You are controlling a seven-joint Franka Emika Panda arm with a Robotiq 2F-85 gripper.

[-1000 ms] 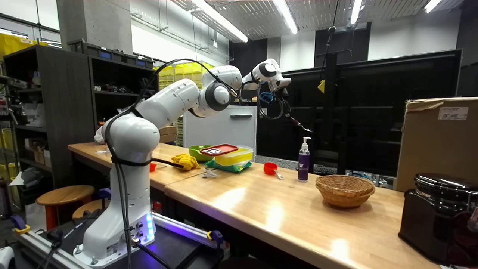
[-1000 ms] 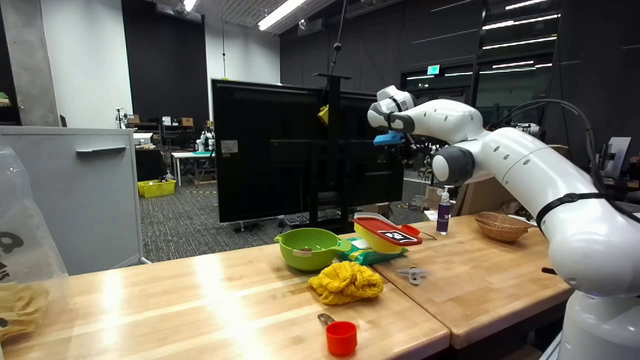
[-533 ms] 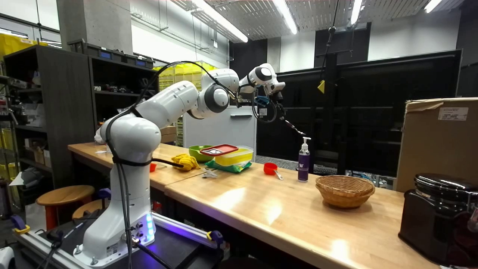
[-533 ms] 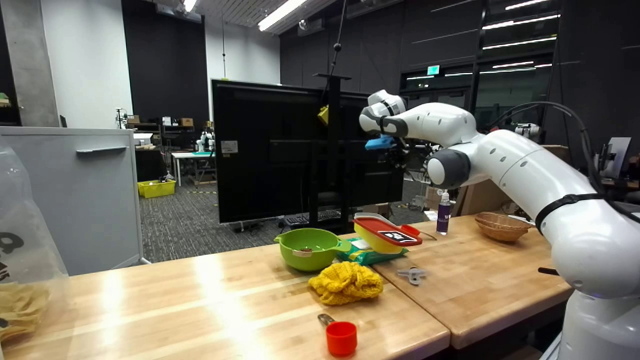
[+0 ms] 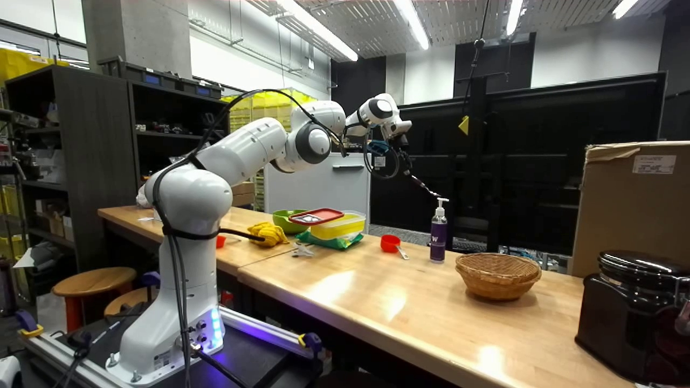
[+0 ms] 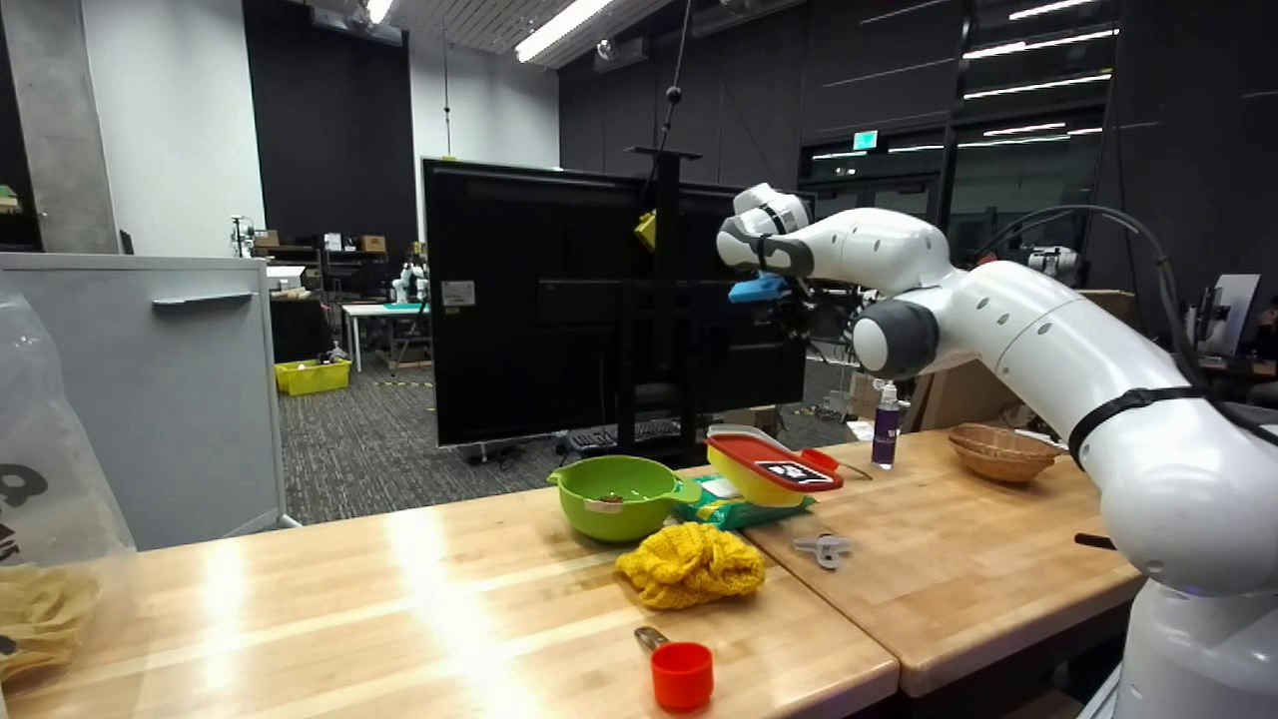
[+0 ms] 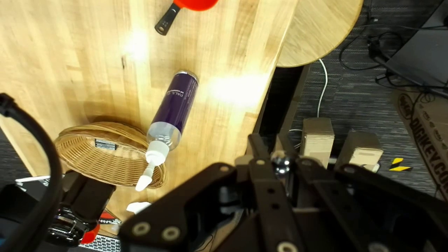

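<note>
My gripper [image 5: 408, 169] hangs above the table, up and to the left of the purple pump bottle in an exterior view. It is closed on a thin utensil [image 5: 426, 187] with a dark reddish shaft and silver tip. In the wrist view a shiny rounded metal part [image 7: 281, 163] sits between the fingers [image 7: 270, 145]. The utensil's silver tip shows close to the white pump head in an exterior view; I cannot tell whether they touch. The purple bottle [image 5: 438, 237] stands upright, also in an exterior view [image 6: 886, 436] and the wrist view [image 7: 177, 99]. Another exterior view barely shows my dark gripper.
A wicker basket [image 5: 498, 277] stands beside the bottle. A red measuring cup [image 5: 390, 243], yellow container [image 6: 759, 484] with red lid, green bowl [image 6: 614, 509], yellow cloth [image 6: 691, 566] and grey clip [image 6: 825, 550] lie on the table. A black jar [image 5: 636, 323] and cardboard box [image 5: 630, 210] stand at one end.
The arm has lowered and shifted slightly left in both exterior views, mostly in the first half second. The utensil's tip is lower, nearer the pump head. The table objects have not moved.
</note>
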